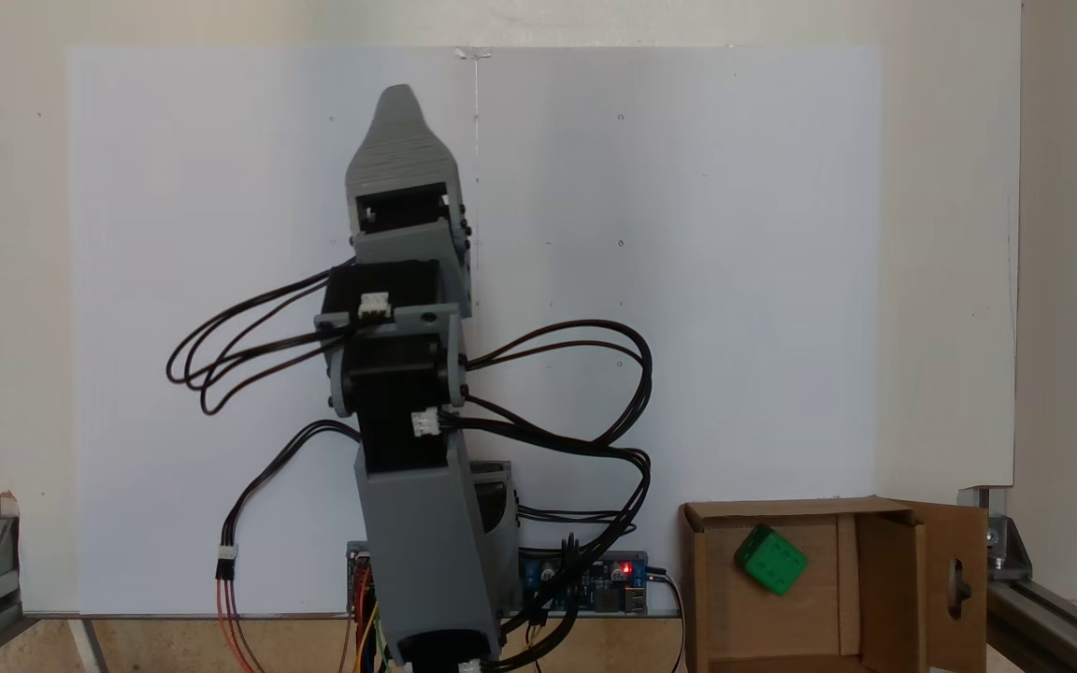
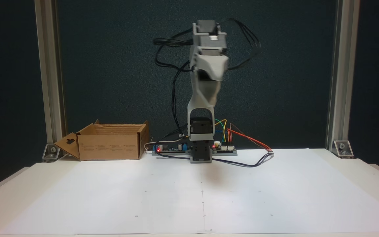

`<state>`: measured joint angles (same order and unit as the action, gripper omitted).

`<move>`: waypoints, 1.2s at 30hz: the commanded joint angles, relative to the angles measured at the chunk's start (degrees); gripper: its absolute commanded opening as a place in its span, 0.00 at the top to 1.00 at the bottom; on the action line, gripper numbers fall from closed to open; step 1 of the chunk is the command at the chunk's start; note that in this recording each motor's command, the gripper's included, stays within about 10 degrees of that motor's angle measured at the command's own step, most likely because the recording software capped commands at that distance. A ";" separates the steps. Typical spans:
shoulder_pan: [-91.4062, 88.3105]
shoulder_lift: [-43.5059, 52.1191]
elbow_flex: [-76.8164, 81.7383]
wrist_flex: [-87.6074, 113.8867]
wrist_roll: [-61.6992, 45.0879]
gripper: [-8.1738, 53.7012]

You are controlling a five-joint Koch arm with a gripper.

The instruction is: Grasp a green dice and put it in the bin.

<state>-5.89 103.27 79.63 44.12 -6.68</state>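
The green dice (image 1: 770,558) lies inside the bin (image 1: 711,598), a brown cardboard box at the lower right of a fixed view. In the other fixed view the bin (image 2: 110,146) stands at the left beside the arm's base, and its walls hide the dice. My gripper (image 1: 398,98) is far from the bin, raised above the white sheet in the middle and holding nothing that I can see. It shows as a single grey pointed tip. In the front-on fixed view the gripper (image 2: 211,75) points toward the camera, blurred, its jaws one behind the other.
A flap with a slot cut-out (image 1: 957,584) hangs off the bin's outer side. Circuit boards (image 2: 173,148) and loose cables (image 2: 252,161) sit around the arm's base. Aluminium frame posts (image 2: 336,75) stand at the table's corners. White paper (image 2: 189,197) covers the table in front.
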 commanded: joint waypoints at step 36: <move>6.33 32.43 71.98 -89.47 7.21 0.16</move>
<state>0.00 129.38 152.58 -39.99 -1.32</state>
